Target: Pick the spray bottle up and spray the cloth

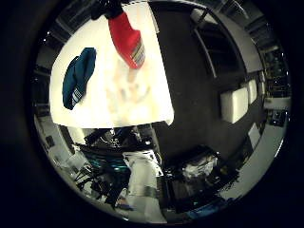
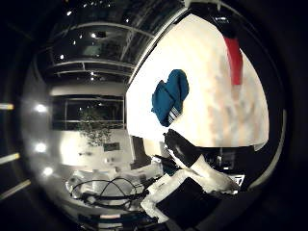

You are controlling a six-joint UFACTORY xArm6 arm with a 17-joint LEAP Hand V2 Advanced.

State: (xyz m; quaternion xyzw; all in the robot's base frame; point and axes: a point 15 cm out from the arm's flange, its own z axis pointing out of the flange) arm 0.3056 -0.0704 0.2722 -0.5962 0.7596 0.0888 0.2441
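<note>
A red spray bottle with a black spray head stands over the white table near one of its edges, its labelled end toward the table's middle. Whether it rests on the table or is lifted off it I cannot tell. A crumpled blue cloth lies on the same table, a short way to the side of the bottle and apart from it. Both look small, so the palm is well above them. White and black parts of my hand and arm show past the table's near edge.
Dark floor surrounds the table. Two white box-like seats stand on the floor off to one side. Cluttered equipment sits beyond the table's near edge. A dark windowed wall with lamps is in the room behind.
</note>
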